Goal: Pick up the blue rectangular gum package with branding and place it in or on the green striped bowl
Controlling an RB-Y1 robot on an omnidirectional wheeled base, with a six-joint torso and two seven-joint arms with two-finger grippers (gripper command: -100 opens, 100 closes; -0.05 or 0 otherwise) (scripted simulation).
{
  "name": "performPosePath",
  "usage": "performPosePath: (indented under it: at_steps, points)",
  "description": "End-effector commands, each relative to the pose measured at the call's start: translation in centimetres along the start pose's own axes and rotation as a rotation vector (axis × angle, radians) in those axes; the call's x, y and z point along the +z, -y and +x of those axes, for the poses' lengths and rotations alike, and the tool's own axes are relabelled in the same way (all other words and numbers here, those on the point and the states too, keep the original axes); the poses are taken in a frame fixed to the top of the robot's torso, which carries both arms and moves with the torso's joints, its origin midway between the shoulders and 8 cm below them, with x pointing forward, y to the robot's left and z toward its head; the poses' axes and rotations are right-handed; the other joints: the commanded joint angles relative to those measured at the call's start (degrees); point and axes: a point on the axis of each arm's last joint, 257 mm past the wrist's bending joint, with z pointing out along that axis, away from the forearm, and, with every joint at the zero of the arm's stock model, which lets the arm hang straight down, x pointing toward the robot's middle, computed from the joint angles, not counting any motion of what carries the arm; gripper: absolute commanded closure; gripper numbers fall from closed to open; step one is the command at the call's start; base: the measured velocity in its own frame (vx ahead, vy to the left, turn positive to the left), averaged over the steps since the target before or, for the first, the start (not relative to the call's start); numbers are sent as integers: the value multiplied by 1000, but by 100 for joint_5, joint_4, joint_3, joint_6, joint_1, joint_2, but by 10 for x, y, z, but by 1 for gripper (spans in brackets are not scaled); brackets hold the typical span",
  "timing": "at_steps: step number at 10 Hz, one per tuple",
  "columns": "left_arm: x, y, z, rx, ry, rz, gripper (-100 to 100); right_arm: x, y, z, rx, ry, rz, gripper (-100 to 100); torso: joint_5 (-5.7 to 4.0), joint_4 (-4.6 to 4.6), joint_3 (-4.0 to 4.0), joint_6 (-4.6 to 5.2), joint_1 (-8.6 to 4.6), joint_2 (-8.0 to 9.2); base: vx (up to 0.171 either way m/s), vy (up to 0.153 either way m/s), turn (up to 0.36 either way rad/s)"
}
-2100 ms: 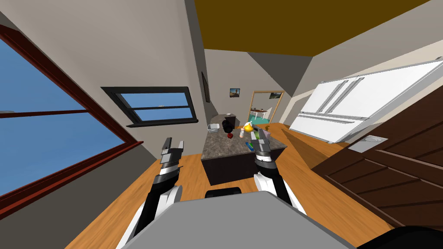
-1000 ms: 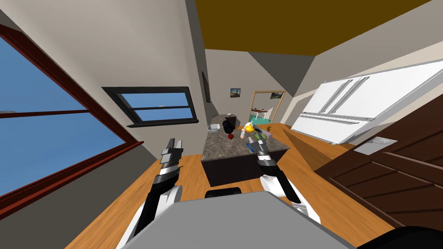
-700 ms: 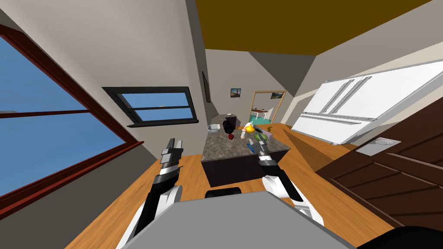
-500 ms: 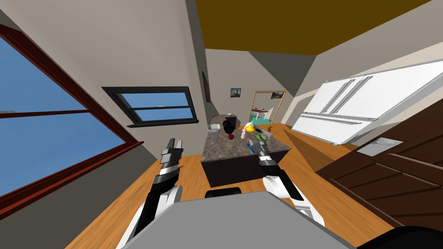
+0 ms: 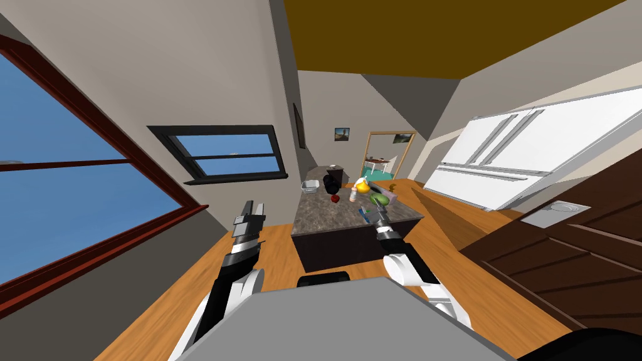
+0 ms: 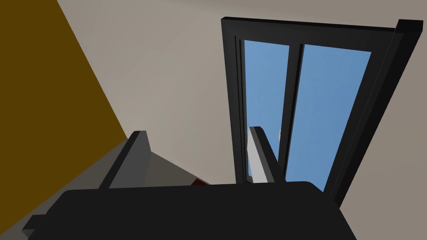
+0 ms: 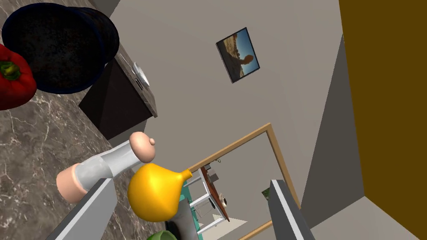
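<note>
right end effector above the near right corner of the dark marbled worktop, released, fingers spread wide, nothing between them. blue gum package flat on the worktop close to its near edge, just beside that end effector on its left; cannot tell whether touching. green bowl just past the package, near the right edge, ahead of the fingers. beyond the bowl a yellow gourd-shaped thing and a baby bottle side by side; farther along toward the middle, a red pepper against a dark bowl. small grey tub at the far left corner. left end effector raised off the worktop's left side, over the wooden floor, likewise released and empty.
</note>
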Motion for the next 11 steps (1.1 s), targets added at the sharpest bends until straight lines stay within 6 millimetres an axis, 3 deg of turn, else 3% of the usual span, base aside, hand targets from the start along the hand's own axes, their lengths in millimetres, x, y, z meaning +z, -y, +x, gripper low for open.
performPosePath:
  at_steps: [1, 8, 10, 11]
  points:
    - [0, 0, 0, 0, 0, 0, 0, -2, 16, -19, 67, 41, 58, -100, 0, 0, 0, 0, 0, 0, 19, 1, 12]
    - [0, 0, 0, 0, 0, 0, 0, -8, 46, -57, 257, 136, 164, -100, 0, 0, 0, 0, 0, 0, 14, 0, 6]
    - [0, 0, 0, 0, 0, 0, 0, -14, 62, -81, 345, 194, 224, -100, 0, 0, -1, 0, -1, -1, 21, 0, 12]
    - [0, 0, 0, 0, 0, 0, 0, -14, 65, -81, 369, 199, 231, -100, 0, -1, -2, 0, 0, -4, 17, 1, 2]
